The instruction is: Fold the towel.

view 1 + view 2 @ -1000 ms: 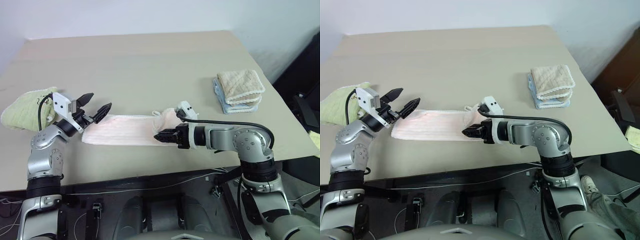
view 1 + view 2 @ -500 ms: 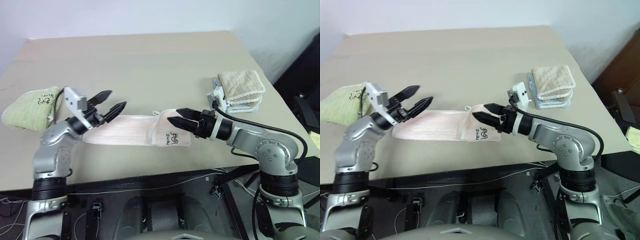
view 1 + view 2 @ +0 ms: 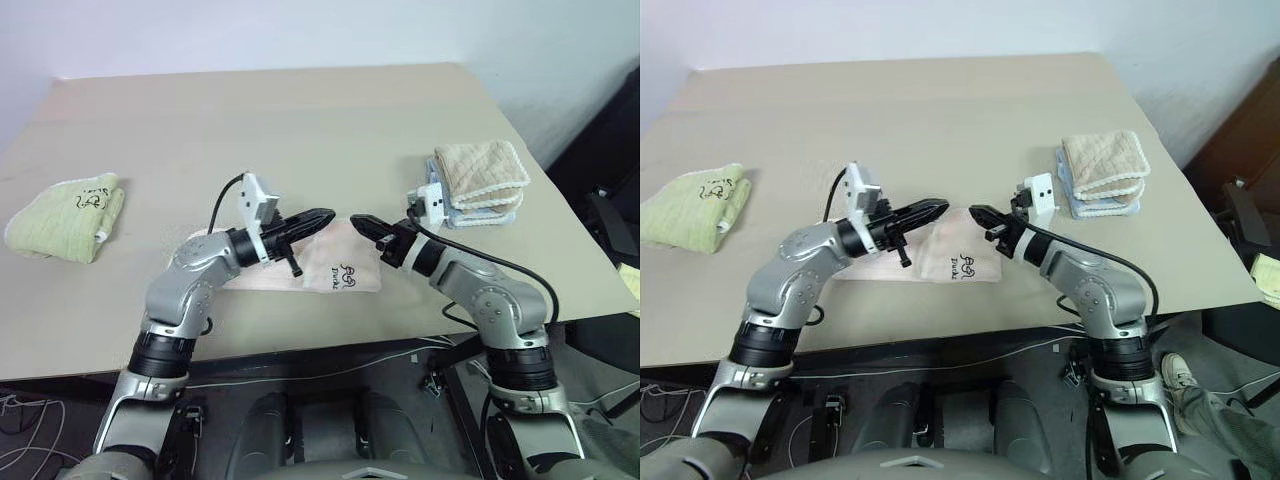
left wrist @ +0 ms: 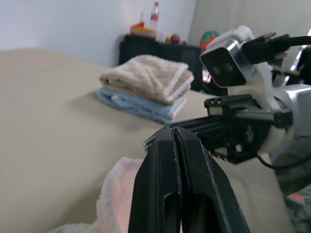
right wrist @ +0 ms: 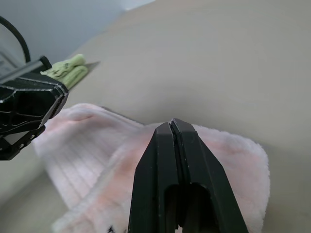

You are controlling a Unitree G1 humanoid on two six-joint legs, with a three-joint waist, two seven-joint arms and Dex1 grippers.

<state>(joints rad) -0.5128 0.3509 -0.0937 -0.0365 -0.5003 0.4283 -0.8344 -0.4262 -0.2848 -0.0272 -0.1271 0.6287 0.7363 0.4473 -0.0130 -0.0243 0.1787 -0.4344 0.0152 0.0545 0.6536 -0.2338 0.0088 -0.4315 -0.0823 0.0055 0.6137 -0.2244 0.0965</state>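
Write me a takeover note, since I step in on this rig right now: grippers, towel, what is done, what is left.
Left gripper: shut, empty, above the pink towel, pointing toward the right gripper.
Right gripper: shut, empty, above the towel's far edge, tip facing the left one, a small gap between them.
Towel: near the front edge of the table, a long strip with only its right end folded over, embroidered mark up.
Other towels: green towel at the left, beige and blue stack at the right.
Done: the lengthwise fold appears made.
Left: fold the left part of the towel over.
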